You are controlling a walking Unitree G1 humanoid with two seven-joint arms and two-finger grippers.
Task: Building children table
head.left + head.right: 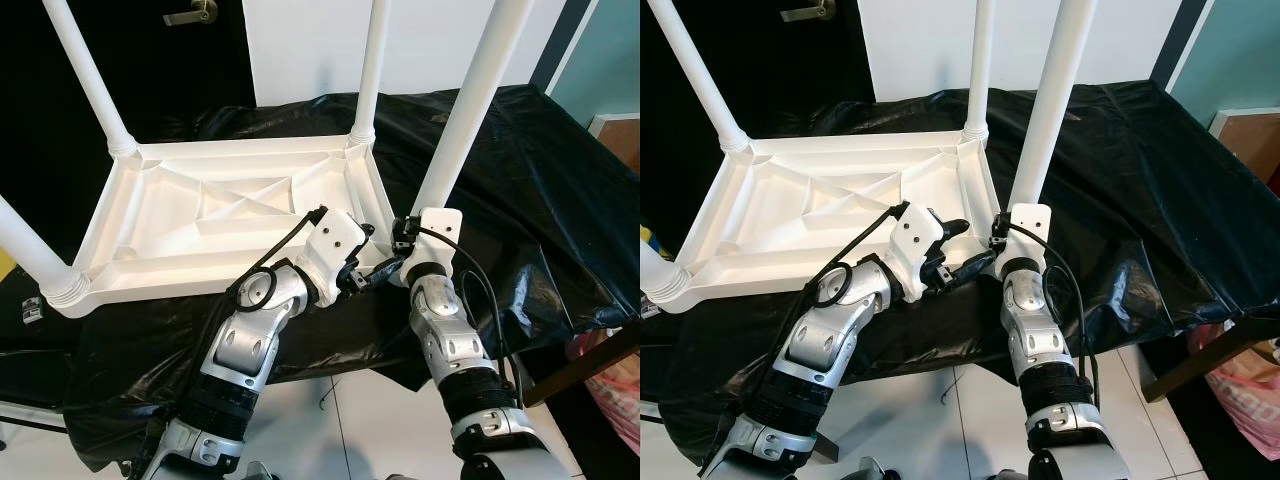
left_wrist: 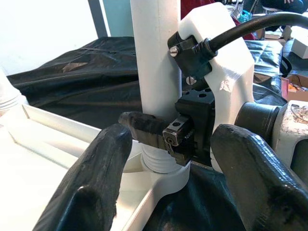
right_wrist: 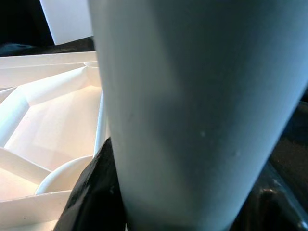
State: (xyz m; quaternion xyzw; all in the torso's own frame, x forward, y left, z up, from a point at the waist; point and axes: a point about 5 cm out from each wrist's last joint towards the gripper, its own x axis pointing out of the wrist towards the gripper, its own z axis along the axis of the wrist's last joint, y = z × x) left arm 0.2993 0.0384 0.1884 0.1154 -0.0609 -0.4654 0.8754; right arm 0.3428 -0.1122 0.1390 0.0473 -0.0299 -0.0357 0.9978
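Note:
A white children's table point(image 1: 200, 215) lies upside down on a black sheet. Its legs point up: far left point(image 1: 90, 75), far right point(image 1: 370, 65), near left point(image 1: 30, 250). The near-right leg point(image 1: 465, 110) stands at the tabletop's near-right corner. My right gripper point(image 1: 1015, 215) is shut on that leg just above its threaded base point(image 2: 159, 161). In the right wrist view the leg point(image 3: 192, 106) sits between its dark fingers point(image 3: 96, 192). My left gripper point(image 1: 968, 247) is open, beside the right wrist and pointing at the leg's base, touching nothing; its two fingers point(image 2: 91, 183) stand wide apart.
The black sheet point(image 1: 520, 170) covers a low work surface and hangs over its front edge. White tiled floor point(image 1: 350, 420) lies below my arms. A dark door with a handle point(image 1: 195, 12) stands behind. A wooden bar point(image 1: 590, 365) and a pink bag point(image 1: 610, 390) are at the lower right.

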